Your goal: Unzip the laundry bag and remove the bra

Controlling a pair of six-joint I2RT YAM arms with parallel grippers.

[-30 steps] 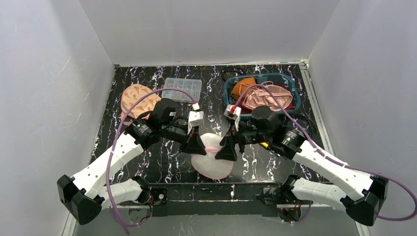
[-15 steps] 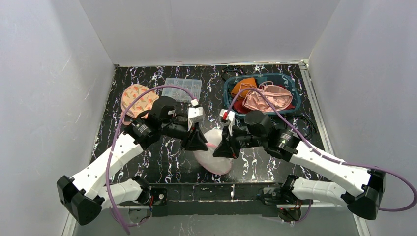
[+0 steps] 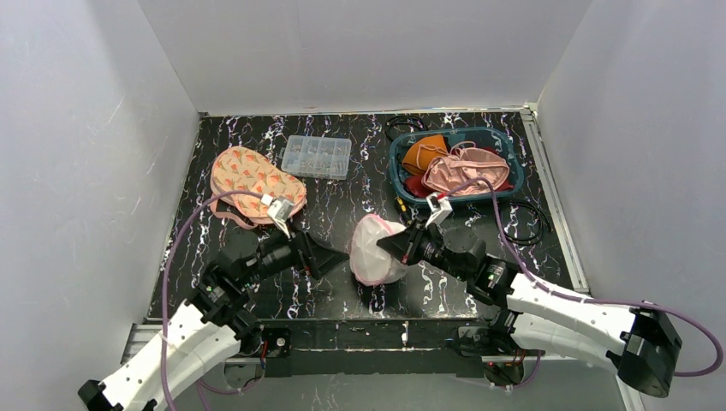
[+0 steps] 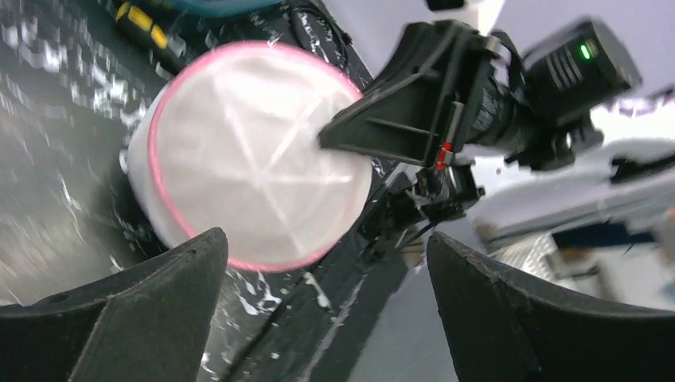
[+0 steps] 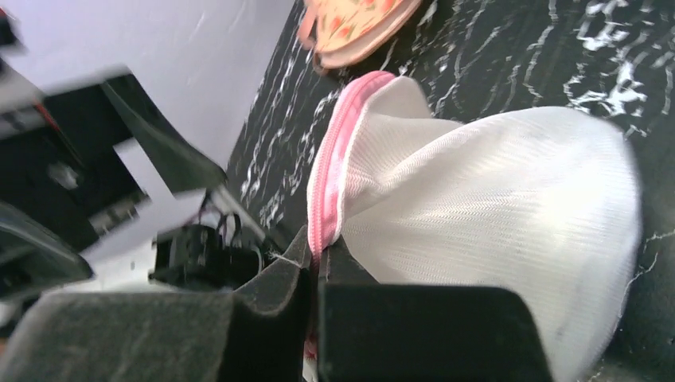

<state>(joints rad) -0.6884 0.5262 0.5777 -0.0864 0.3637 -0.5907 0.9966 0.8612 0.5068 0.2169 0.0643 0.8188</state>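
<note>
The white mesh laundry bag (image 3: 370, 257) with its pink zipper trim (image 5: 335, 159) hangs from my right gripper above the black marbled table (image 3: 342, 184), near the front centre. My right gripper (image 3: 384, 242) is shut on the pink zipper edge, and the trim runs down between its two pads (image 5: 314, 253). My left gripper (image 3: 339, 255) is open, just left of the bag and apart from it. In the left wrist view the bag's round face (image 4: 247, 151) lies beyond the spread jaws (image 4: 325, 239). The mesh hides the bag's contents, so no bra shows inside it.
An orange patterned bra (image 3: 255, 178) lies at the back left, with a clear compartment box (image 3: 318, 156) beside it. A teal basket (image 3: 395, 167) with several bras stands at the back right. A black cable coil (image 3: 524, 221) lies at the right.
My left gripper opened, let go of the bag and drew back to the left. My right gripper shut on the zipper edge and moved the bag down and toward the back.
</note>
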